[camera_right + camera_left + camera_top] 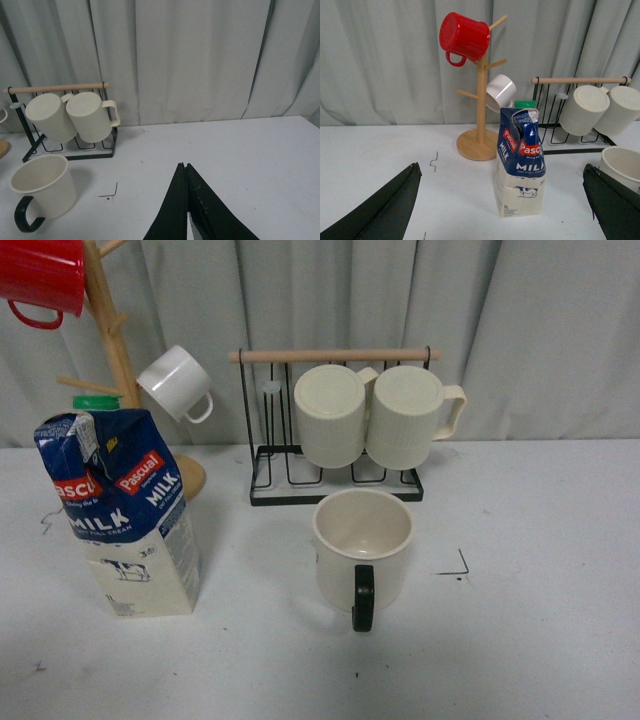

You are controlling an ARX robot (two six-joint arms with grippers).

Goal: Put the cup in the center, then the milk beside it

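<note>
The tall blue-and-cream milk carton (125, 515) stands upright left of the cream black-handled mug (362, 545), straight ahead of the wide-open, empty left gripper (500, 166); the right gripper (184, 167) is closed and empty.

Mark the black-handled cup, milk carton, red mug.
cup (390, 575): front view, outer wall beside the handle.
milk carton (105, 525): front view, blue panel at the MILK lettering.
red mug (465, 35): left wrist view, its side wall.
</note>
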